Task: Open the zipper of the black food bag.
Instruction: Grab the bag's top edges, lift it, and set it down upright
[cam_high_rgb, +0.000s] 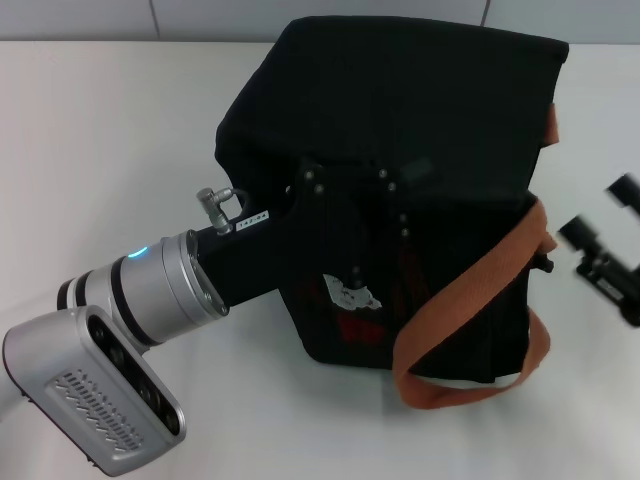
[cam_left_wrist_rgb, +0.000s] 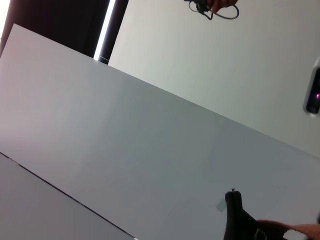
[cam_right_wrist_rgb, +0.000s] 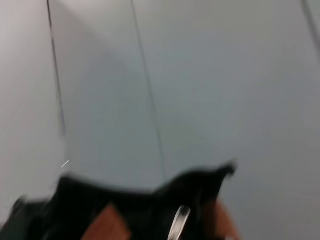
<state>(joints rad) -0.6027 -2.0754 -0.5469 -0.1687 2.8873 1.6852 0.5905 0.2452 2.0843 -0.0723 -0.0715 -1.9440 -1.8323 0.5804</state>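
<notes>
zipper of the one black food bag (cam_high_rgb: 400, 130) cannot be made out against the dark fabric in the head view; a single small metallic pull (cam_right_wrist_rgb: 179, 222) shows blurred in the right wrist view, between two orange-brown patches of strap. the bag lies tipped on the white worktop (cam_high_rgb: 110, 130), toward the centre-right of the head view. two orange-brown strap handles are visible: one (cam_high_rgb: 470, 300) loops from the bag's side down and round onto the worktop below it, the other (cam_high_rgb: 553, 125) shows only as a short strip at the bag's far right edge. one pale cartoon picture with reddish lettering (cam_high_rgb: 352, 300) sits on the face nearest the camera. the left gripper (cam_high_rgb: 350, 200), black against black cloth, reaches in from the lower left and rests against the bag's upper face; how far it is open, and whether it holds anything, cannot be told. the right gripper (cam_high_rgb: 600, 225) hangs just beside the bag's right edge, apart from it, its two fingers spread and holding nothing.
</notes>
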